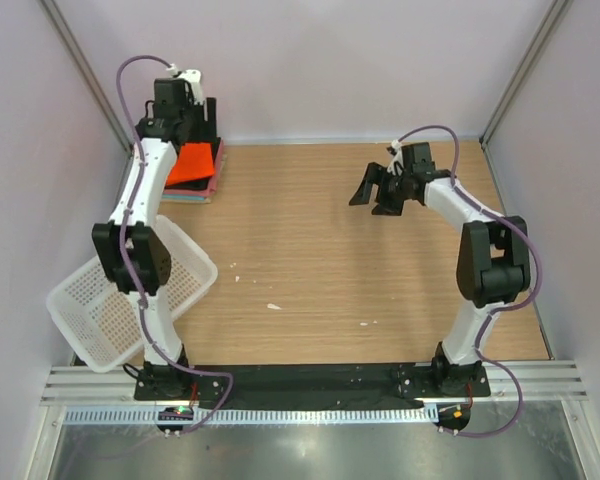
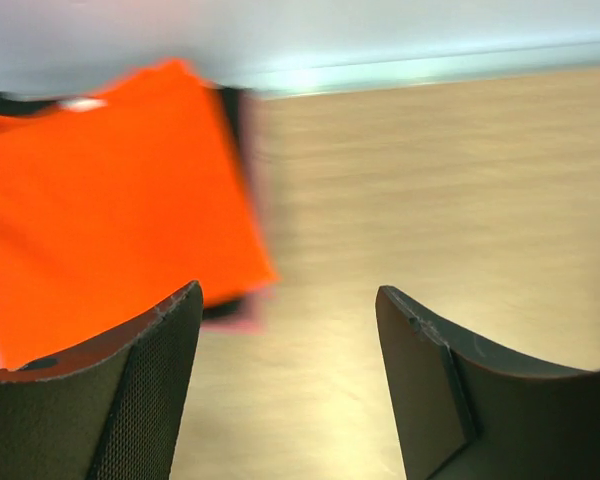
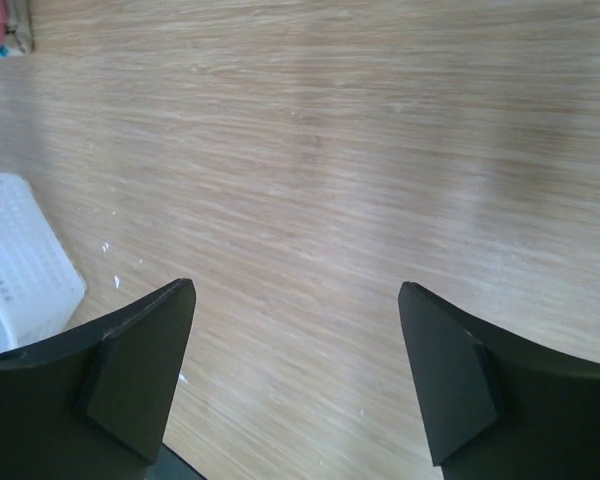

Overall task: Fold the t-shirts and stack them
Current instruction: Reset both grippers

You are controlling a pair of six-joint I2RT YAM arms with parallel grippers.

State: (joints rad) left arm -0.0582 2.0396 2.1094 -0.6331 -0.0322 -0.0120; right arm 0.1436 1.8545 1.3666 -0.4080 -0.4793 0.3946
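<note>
The t-shirts lie folded in a stack [image 1: 193, 170] at the table's far left corner. A bright orange-red one [image 2: 110, 210] is on top, with black and pink edges [image 2: 242, 318] showing under it and a teal layer [image 1: 183, 198] at the bottom. My left gripper [image 1: 198, 130] hovers over the stack. In the left wrist view it [image 2: 290, 295] stands open and empty, just right of the orange shirt's corner. My right gripper [image 1: 373, 197] is open and empty over bare wood at the far right, and its wrist view [image 3: 295, 290] shows only tabletop between the fingers.
A white mesh basket [image 1: 130, 290] sits tilted at the table's left edge beside the left arm, and it also shows in the right wrist view [image 3: 20, 270]. Small white specks [image 1: 273, 306] dot the wooden table [image 1: 320, 270]. Walls close in the back and both sides.
</note>
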